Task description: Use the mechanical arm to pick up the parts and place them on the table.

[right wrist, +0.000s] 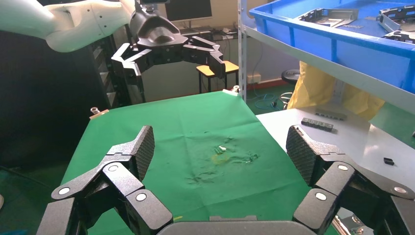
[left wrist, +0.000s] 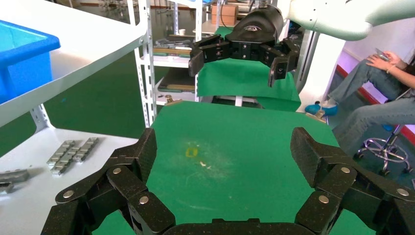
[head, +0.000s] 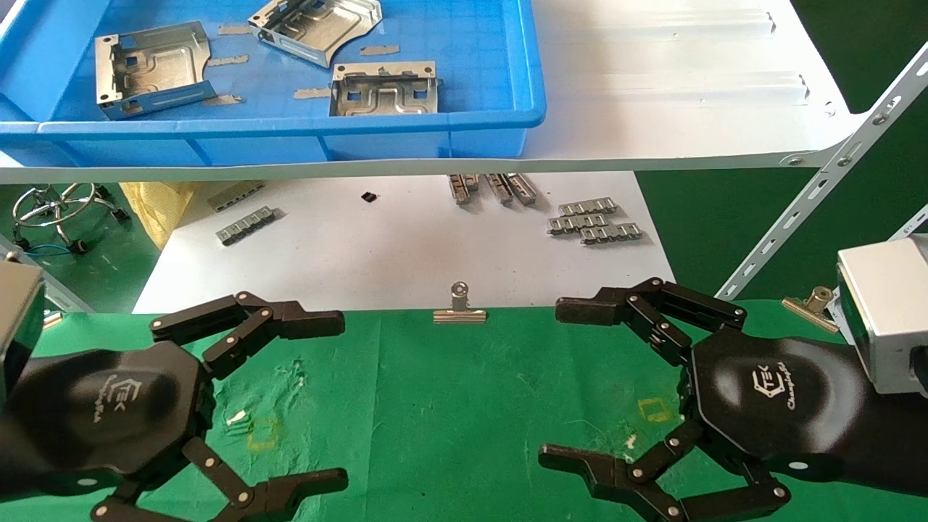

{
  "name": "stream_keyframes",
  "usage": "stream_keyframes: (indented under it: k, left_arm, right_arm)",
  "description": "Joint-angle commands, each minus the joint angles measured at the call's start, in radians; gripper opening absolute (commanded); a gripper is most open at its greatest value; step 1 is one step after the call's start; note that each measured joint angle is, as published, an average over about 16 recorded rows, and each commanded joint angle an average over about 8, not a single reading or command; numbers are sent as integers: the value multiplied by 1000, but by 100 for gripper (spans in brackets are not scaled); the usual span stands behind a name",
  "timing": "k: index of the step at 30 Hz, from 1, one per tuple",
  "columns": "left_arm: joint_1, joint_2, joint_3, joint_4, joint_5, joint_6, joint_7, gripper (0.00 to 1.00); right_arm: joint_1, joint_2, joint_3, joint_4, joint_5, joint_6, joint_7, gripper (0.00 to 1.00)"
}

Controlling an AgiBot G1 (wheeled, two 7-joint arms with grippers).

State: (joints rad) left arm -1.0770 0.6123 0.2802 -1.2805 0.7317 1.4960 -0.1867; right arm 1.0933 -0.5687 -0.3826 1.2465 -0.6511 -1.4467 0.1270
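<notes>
grippers idle over green cloth, parts in tray.
i see my left gripper (head: 275,402) and right gripper (head: 580,384) both spread wide above the table (head: 449,406), holding nothing; three sheet-metal parts (head: 154,69) lie in the blue tray (head: 464,109) on the white shelf (head: 674,94).

Behind your white shelf board (head: 674,87) you have dark green floor (head: 725,210), white slotted uprights (left wrist: 145,58), further shelving, a yellow stool (right wrist: 215,71) and a monitor (right wrist: 188,9).
</notes>
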Motion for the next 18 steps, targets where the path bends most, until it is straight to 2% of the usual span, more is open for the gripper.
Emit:
stream_keyframes:
  k: [1, 18]
  left_arm:
    - [0, 0, 0, 0, 0, 0, 0, 100]
    - [0, 0, 0, 0, 0, 0, 0, 100]
  right_arm:
    - [0, 0, 0, 0, 0, 0, 0, 0]
    - [0, 0, 0, 0, 0, 0, 0, 0]
